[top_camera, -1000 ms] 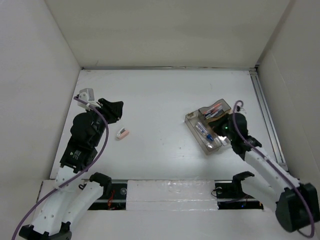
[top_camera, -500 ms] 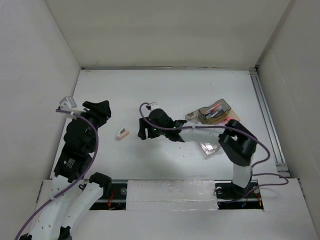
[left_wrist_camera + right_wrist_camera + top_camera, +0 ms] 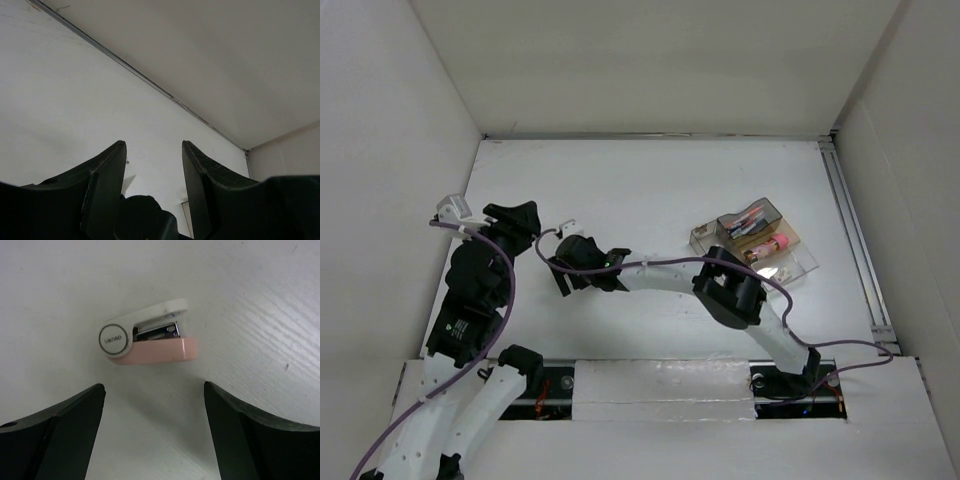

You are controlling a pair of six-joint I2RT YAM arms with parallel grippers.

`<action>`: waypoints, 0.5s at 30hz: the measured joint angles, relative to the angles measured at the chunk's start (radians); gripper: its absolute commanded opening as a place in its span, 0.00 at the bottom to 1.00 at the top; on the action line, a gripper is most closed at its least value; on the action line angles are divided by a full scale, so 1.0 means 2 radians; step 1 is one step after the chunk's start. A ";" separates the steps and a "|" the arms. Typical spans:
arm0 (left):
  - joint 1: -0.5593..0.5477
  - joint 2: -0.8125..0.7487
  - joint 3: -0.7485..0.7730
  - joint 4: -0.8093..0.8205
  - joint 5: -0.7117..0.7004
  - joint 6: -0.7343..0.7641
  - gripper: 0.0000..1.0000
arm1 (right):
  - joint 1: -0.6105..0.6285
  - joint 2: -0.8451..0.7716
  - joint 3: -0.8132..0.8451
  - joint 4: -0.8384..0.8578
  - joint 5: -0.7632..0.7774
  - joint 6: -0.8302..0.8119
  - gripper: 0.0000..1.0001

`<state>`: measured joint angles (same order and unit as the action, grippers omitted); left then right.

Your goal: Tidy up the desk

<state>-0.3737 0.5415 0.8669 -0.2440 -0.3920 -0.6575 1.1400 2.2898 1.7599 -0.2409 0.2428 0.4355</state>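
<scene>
On the white desk (image 3: pixel 650 180) lies a small pink and white stapler (image 3: pixel 147 340), on its side. My right gripper (image 3: pixel 154 387) hovers just short of it, open, with a finger on each side and nothing between them. From above, the right gripper (image 3: pixel 572 272) reaches far across to the left and covers the stapler. My left gripper (image 3: pixel 525 212) stands raised at the desk's left side, a little left of the right gripper. In the left wrist view the left gripper (image 3: pixel 153 145) is open and empty, facing the back wall.
A clear plastic compartment tray (image 3: pixel 800 262) sits at the right, holding a pink item (image 3: pixel 775 245) and dark items (image 3: pixel 745 222). A metal rail (image 3: pixel 850 230) runs along the desk's right edge. White walls enclose the desk. The right arm (image 3: pixel 660 270) stretches across the desk's middle.
The right arm swung from the tray across to the left, over the stapler, and its gripper opened. The left gripper opened and drew back slightly to the left.
</scene>
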 measured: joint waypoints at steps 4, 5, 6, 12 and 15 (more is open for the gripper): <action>0.000 -0.001 0.000 0.000 0.002 0.002 0.44 | -0.001 0.041 0.068 -0.026 0.017 -0.005 0.87; 0.000 -0.001 0.000 0.000 0.004 0.003 0.44 | -0.001 0.052 0.087 -0.030 0.021 -0.007 0.87; 0.000 -0.001 0.000 0.000 0.007 0.004 0.44 | -0.001 0.064 0.105 -0.035 0.024 -0.009 0.88; 0.000 -0.001 0.000 0.005 0.016 0.011 0.44 | -0.001 0.107 0.177 -0.056 0.029 -0.024 0.84; 0.000 -0.001 0.000 0.008 0.022 0.014 0.44 | -0.001 0.113 0.186 -0.059 0.038 -0.029 0.66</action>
<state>-0.3737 0.5404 0.8669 -0.2279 -0.3489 -0.6296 1.1378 2.5156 2.1311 -0.3580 0.3183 0.3767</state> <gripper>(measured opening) 0.442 0.791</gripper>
